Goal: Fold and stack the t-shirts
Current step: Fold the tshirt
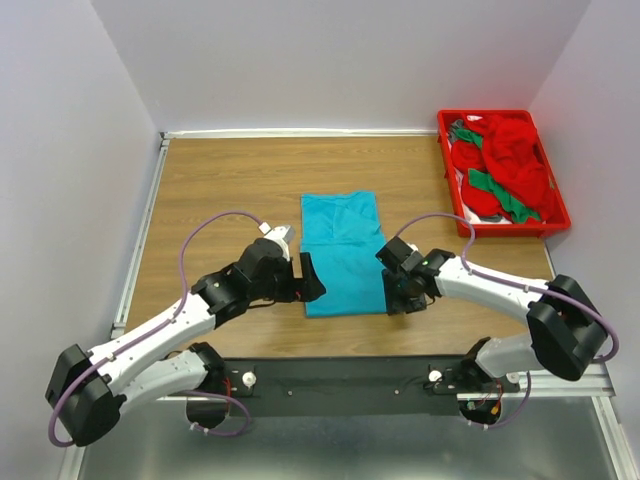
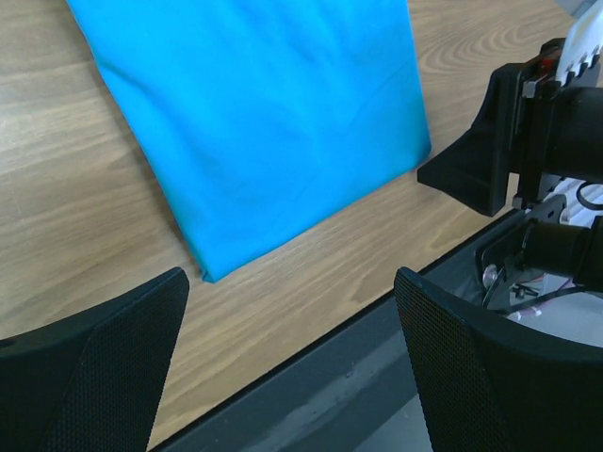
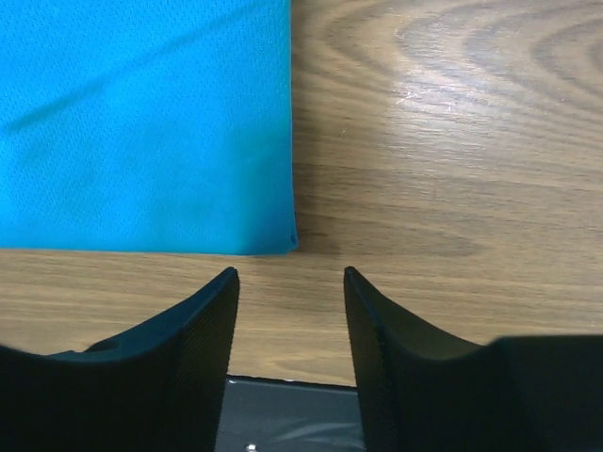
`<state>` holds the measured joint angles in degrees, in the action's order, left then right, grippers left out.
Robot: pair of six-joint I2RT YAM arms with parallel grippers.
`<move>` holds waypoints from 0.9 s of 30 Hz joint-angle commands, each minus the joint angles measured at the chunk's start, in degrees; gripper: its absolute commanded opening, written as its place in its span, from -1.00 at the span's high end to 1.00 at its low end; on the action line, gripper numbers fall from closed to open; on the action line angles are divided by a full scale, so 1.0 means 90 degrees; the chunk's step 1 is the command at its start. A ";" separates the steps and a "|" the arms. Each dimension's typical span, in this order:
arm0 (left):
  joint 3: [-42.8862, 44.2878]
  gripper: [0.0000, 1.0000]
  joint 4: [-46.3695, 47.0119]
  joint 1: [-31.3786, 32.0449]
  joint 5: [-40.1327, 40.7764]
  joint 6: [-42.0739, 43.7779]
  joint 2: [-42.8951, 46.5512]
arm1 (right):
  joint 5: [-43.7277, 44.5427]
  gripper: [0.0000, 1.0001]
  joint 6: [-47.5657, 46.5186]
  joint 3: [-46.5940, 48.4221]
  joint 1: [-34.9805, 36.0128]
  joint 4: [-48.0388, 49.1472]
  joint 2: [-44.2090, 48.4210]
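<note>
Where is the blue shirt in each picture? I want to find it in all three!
Top external: the teal t-shirt lies flat in the middle of the table.
Left wrist: the teal t-shirt fills the upper middle, with one corner pointing down.
Right wrist: the teal t-shirt fills the upper left.
Shared landmark: the black rail along the table's near edge, below the shirt in every view.

Before me, a wood-grain table (image 1: 220,180) fills the middle of the frame. Plain pale walls (image 1: 330,60) close it in at left, top and right. A silver rail (image 1: 140,240) edges its left side. Along the bottom lies a grey surface (image 1: 350,445), possibly metal. The light is soft and even.
</note>
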<state>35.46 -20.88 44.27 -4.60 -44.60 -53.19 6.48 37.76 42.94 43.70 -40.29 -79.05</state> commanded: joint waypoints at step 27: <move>0.0571 -0.94 -0.0999 0.0296 0.0462 -0.0396 -0.1072 | -0.0290 0.44 0.0346 -0.0884 -0.0198 0.0727 -0.0602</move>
<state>39.20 -26.20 46.39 -2.04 -47.05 -61.73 5.87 39.31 40.45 41.87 -33.23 -81.38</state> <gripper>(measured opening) 0.971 0.328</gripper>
